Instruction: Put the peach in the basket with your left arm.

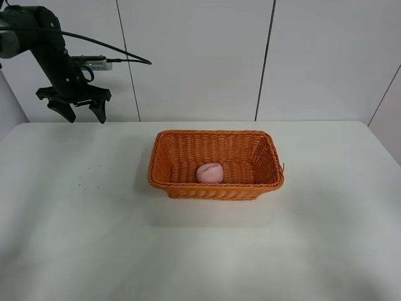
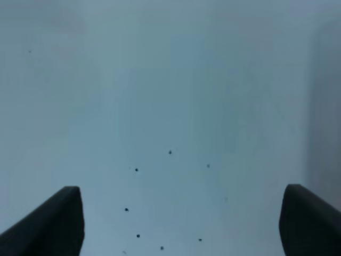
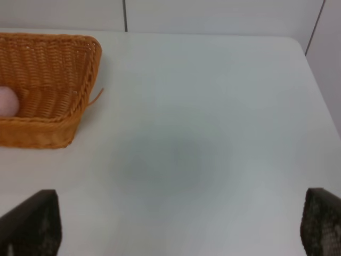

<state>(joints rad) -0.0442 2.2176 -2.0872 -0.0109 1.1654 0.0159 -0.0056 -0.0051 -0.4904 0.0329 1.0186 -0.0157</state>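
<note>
Resting on the woven floor of the basket [image 1: 216, 165], the peach [image 1: 210, 172] sits close to the near long wall, roughly midway along it, pale pink against the orange wicker. The basket stands on the white table [image 1: 75, 238], a little behind the table's middle in the exterior high view, with its long sides running across the picture. A loose strand of wicker [image 3: 96, 96] sticks out from one corner of the basket's rim, seen in the right wrist view beside the basket [image 3: 50, 80], where a sliver of the peach [image 3: 7, 101] shows at the picture's edge.

The left arm [image 1: 47, 47] is raised at the far left of the table, well apart from the basket, with black cables trailing from it toward the wall. Its left gripper [image 1: 80, 108] hangs above the left part of the table with the jaws spread wide and nothing between them. The left wrist view agrees: the left gripper [image 2: 181, 221] shows two dark fingertips [image 2: 50, 224] far apart over bare tabletop marked by a few small dark specks [image 2: 136, 170].

The right gripper [image 3: 178, 226] appears only in its own wrist view, where two dark fingertips [image 3: 34, 224] stand wide apart over bare tabletop, holding nothing.
</note>
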